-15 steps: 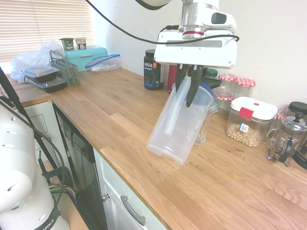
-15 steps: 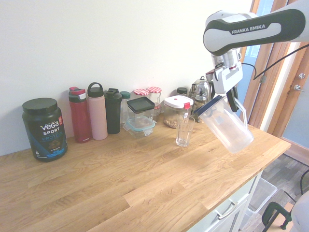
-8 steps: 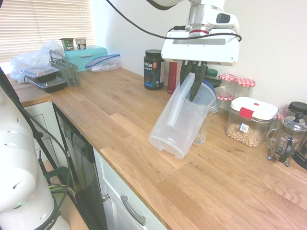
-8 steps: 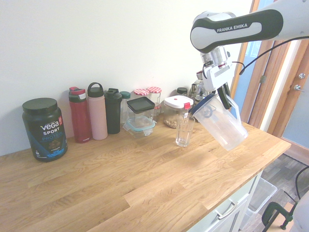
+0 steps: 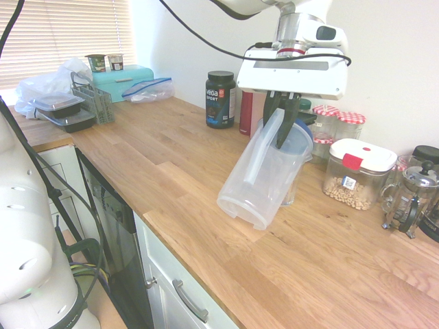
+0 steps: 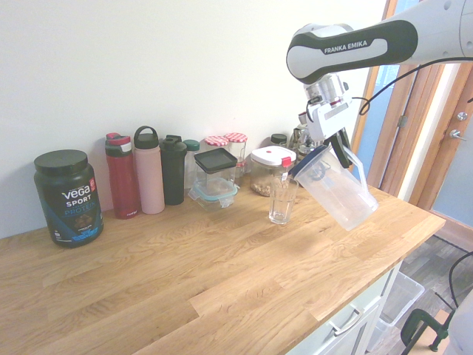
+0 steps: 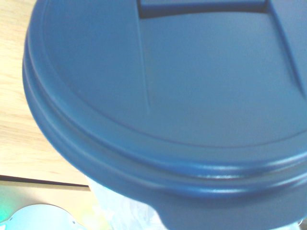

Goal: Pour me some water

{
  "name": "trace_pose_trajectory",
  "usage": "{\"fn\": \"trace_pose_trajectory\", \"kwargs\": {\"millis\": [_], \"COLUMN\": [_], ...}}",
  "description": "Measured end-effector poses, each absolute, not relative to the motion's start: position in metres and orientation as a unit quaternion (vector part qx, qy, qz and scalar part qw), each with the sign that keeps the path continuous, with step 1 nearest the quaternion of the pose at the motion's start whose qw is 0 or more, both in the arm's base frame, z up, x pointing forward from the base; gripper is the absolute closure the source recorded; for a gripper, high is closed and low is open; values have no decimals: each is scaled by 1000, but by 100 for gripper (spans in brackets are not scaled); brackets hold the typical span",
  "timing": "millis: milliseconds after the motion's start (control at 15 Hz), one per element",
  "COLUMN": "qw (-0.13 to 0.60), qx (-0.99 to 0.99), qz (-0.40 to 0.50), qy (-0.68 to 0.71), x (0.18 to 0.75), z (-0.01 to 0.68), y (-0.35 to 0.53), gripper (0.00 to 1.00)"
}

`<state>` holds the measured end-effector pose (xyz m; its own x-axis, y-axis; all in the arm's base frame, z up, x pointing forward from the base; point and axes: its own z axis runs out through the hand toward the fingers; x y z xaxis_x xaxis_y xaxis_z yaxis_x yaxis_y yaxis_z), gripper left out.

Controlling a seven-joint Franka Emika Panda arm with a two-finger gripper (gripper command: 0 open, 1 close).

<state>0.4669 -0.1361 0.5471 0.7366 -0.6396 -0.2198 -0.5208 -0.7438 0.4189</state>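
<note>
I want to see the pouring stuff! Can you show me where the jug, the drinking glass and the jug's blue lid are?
jug (image 6: 341, 194), second exterior view, on its clear side wall.
drinking glass (image 6: 281, 207), second exterior view, on its lower body.
blue lid (image 7: 192, 86), wrist view, on its flat top.

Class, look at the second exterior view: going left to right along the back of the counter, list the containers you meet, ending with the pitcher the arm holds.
Protein tub → red bottle → pink bottle → black bottle → black-lidded food box → red-and-white-lidded jars → white-lidded canister → drinking glass → pitcher in the gripper.
</note>
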Motion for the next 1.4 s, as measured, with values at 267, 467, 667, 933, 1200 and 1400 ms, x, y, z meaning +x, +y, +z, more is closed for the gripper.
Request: {"fn": "trace_pose_trajectory", "kwargs": {"millis": [267, 467, 667, 933, 1200, 1400], "qw": [163, 140, 118, 95, 67, 55], "qx": [919, 927, 924, 905, 877, 851], "qz": [-165, -107, -32, 66, 147, 207], "qy": [-319, -332, -361, -410, -453, -480], "x": [467, 440, 392, 362, 343, 327], "z": [551, 579, 601, 590, 542, 532], "y": [-139, -154, -172, -195, -179, -159], "gripper": [100, 100, 100, 100, 100, 100]}}
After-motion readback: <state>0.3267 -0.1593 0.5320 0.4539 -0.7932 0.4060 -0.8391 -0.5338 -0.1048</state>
